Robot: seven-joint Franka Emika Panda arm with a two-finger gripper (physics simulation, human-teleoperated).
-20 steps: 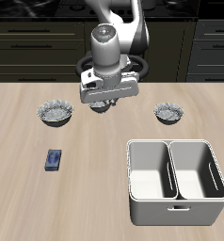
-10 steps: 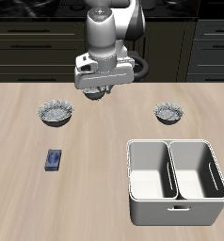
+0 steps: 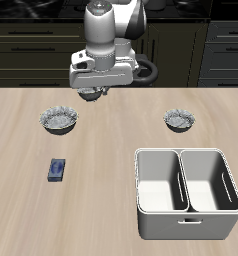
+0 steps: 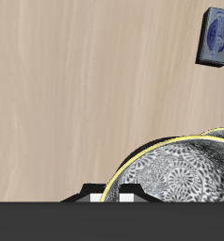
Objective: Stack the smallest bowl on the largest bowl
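My gripper [image 3: 92, 93] hangs above the wooden table [image 3: 111, 190], towards its far side. My fingers are drawn in narrow and pinch the wavy rim of the smallest bowl [image 4: 180, 174], the tiny grey-white one with the dark grey pattern inside. In the wrist view its rim runs right up to my fingertips [image 4: 93, 196], so I read the hold as being on one wall rather than across the whole bowl. It is clear of the tabletop.

The largest bowl [image 3: 59, 120], the widest of the set and pale grey inside, stands on the table just nearer the front edge than my hand and a little to one side. The medium-sized bowl [image 3: 179, 120] of the same pattern sits well apart at the other end of that row. A small blue box [image 3: 58, 170] lies nearer the front, and a white two-compartment bin [image 3: 186, 215] stands near the front corner.

I judge the little bowl to be light, stiff and glazed, so it is probably slippery and chips easily. A rim pinch lets it swing or slide, so I should grip firmly and keep it level. It needs lowering gently into the middle of the wide bowl, not dropping.
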